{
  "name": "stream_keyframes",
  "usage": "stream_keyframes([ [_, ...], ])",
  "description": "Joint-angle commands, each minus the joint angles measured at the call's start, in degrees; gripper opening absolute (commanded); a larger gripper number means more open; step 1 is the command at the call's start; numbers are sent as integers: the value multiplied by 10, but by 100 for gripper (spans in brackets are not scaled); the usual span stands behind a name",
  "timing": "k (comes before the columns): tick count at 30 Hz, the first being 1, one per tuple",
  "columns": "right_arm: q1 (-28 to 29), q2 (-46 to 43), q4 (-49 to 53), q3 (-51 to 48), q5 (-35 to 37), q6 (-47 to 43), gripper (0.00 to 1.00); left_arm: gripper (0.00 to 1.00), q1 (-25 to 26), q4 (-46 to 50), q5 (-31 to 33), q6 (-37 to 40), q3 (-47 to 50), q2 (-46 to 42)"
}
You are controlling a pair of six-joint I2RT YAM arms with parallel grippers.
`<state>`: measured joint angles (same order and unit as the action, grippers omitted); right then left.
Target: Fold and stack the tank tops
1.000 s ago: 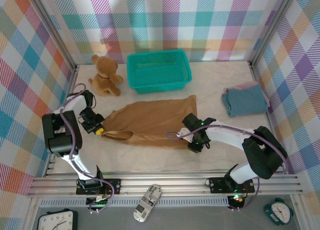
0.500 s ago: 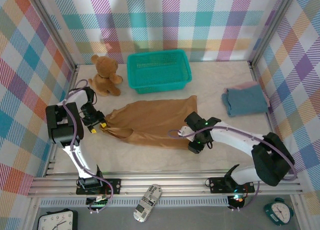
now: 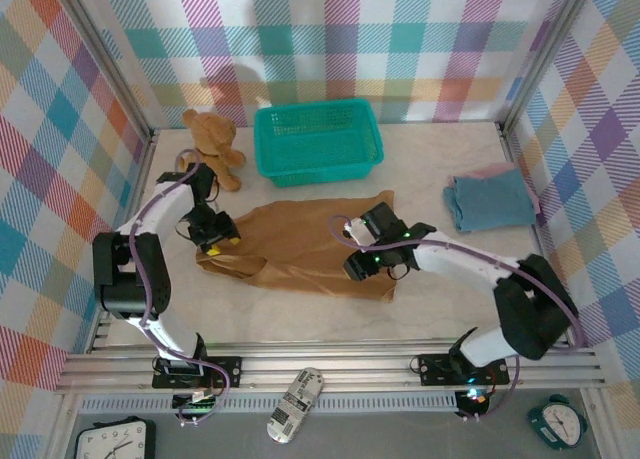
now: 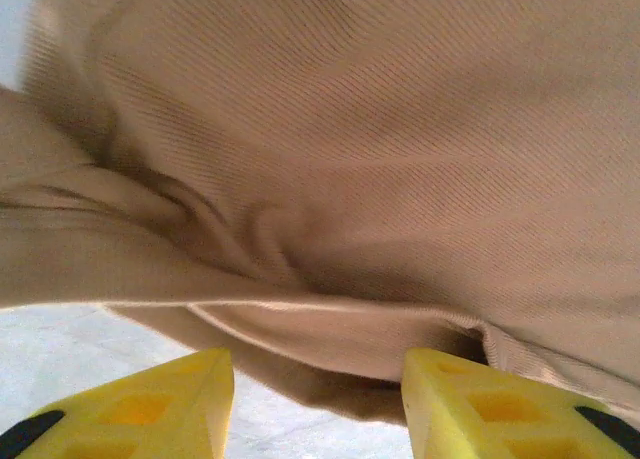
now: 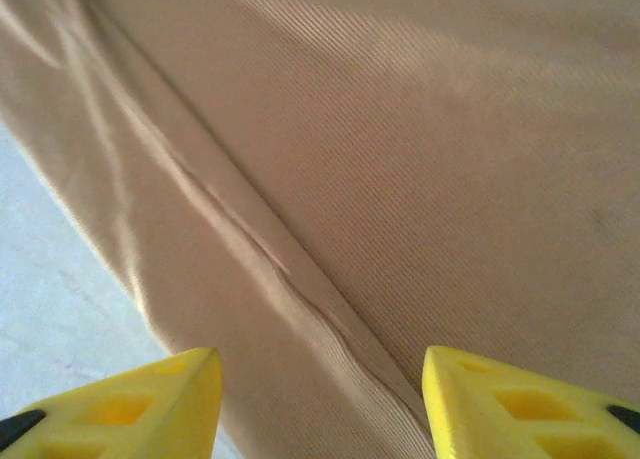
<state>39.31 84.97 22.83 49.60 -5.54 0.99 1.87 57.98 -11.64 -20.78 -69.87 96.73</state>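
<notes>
Both jaws have shifted inward over the creased ochre tank top (image 3: 290, 244), standing apart.

No writing can be read anywhere. Just below the front rail (image 3: 330, 364), near its middle, lies a small white object (image 3: 297, 404) with dark print on its face, too small to make out. Below the rail's left end sits a white clock face (image 3: 115, 442), and below its right end a teal alarm clock (image 3: 556, 423); both carry dial marks, but no numeral on them is legible.
</notes>
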Motion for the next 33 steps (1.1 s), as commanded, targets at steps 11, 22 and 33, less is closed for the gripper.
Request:
stream_keyframes([
  [11, -10, 82, 38, -26, -12, 145, 52, 39, 9, -20, -6, 21, 98, 43],
  [22, -13, -14, 142, -54, -8, 186, 54, 44, 23, 40, -49, 29, 135, -81],
  [33, -193, 16, 93, 66, -25, -58, 65, 48, 54, -60, -71, 150, -148, 103],
])
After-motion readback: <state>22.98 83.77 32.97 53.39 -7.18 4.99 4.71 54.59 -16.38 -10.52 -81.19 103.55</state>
